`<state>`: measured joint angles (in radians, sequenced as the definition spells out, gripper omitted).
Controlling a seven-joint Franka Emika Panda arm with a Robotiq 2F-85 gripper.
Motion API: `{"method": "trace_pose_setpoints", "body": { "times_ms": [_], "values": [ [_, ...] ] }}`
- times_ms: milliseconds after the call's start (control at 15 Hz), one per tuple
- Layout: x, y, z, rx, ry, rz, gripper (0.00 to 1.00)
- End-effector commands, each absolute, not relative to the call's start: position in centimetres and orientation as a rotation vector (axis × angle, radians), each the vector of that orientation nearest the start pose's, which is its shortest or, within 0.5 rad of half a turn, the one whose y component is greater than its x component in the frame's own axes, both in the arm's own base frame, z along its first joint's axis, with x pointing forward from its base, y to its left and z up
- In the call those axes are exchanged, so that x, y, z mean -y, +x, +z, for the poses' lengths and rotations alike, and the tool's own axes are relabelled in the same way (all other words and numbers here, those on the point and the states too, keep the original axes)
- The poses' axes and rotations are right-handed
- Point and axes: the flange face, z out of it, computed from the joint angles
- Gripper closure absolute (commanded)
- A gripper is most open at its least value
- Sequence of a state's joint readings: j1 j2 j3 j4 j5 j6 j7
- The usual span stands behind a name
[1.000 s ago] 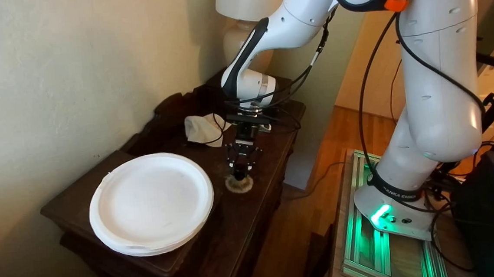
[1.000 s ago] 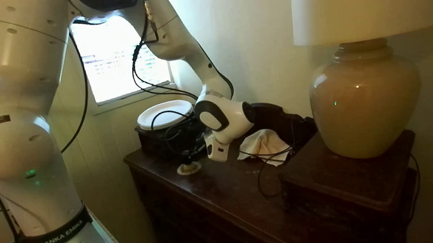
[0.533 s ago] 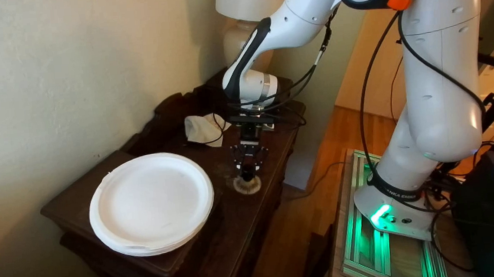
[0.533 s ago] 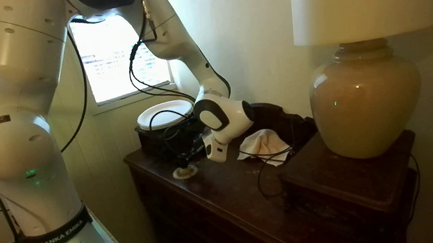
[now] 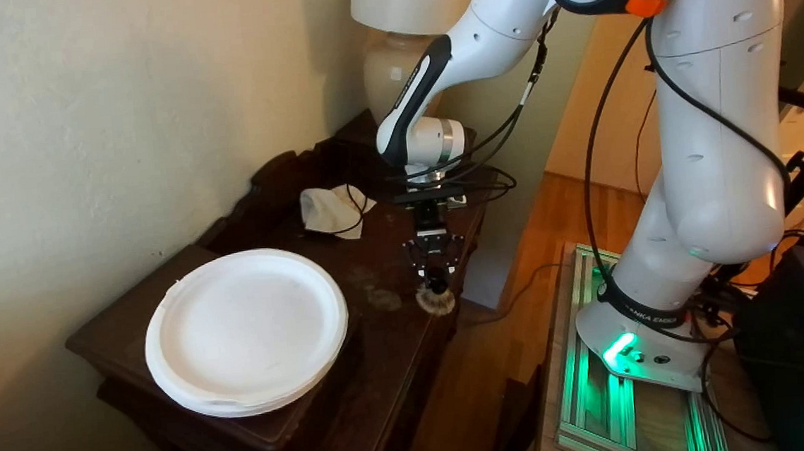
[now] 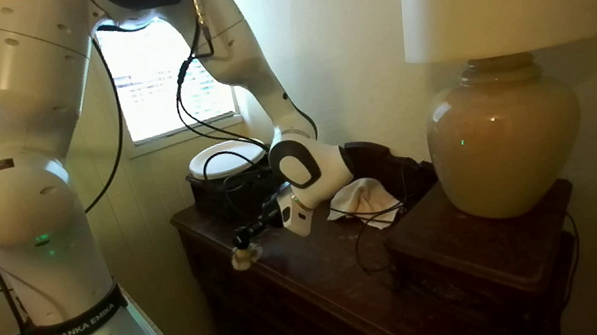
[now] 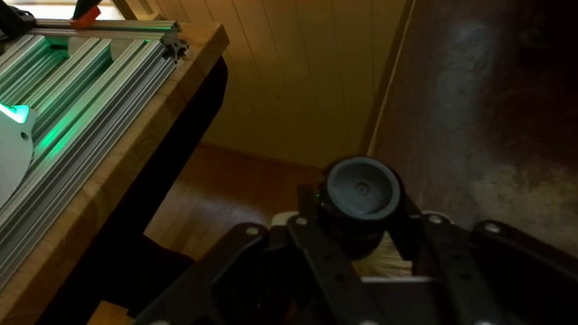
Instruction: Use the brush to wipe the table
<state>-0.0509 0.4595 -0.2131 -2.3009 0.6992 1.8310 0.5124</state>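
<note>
The brush has a short black handle and pale brown bristles [image 5: 435, 300]. My gripper [image 5: 437, 272] is shut on the black handle; the handle's round end [image 7: 362, 188] faces the camera in the wrist view. The bristles [image 6: 245, 257] point down at the front edge of the dark wooden table top [image 6: 312, 255], the edge toward the robot base. They seem to hang partly over that edge; whether they touch it I cannot tell. A pale dusty smudge [image 5: 384, 299] lies on the table beside the brush; it also shows in the wrist view [image 7: 524, 189].
White plates [image 5: 247, 332] sit on a raised box at one end of the table. A crumpled cloth [image 6: 364, 202] lies near the back ledge. A large lamp [image 6: 504, 141] stands on the raised other end. The robot's bench [image 7: 135, 162] stands across a floor gap.
My gripper has carried the brush across the table top to its front edge, toward the robot base. The splayed bristles have drawn together, and the pale smudge has come into view behind them.
</note>
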Motion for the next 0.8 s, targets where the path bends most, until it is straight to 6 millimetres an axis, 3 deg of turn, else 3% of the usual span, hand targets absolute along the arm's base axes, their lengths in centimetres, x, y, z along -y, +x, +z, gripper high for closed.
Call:
{"method": "trace_pose_setpoints", "body": {
  "times_ms": [0,400,733],
  "values": [
    [9.0,40.6,11.9,-1.68,-1.989,1.164,0.84],
    [11.5,42.1,13.2,-1.796,-1.899,0.949,0.84],
    [11.7,44.1,14.7,-1.797,-1.868,0.689,0.84]
  ]
}}
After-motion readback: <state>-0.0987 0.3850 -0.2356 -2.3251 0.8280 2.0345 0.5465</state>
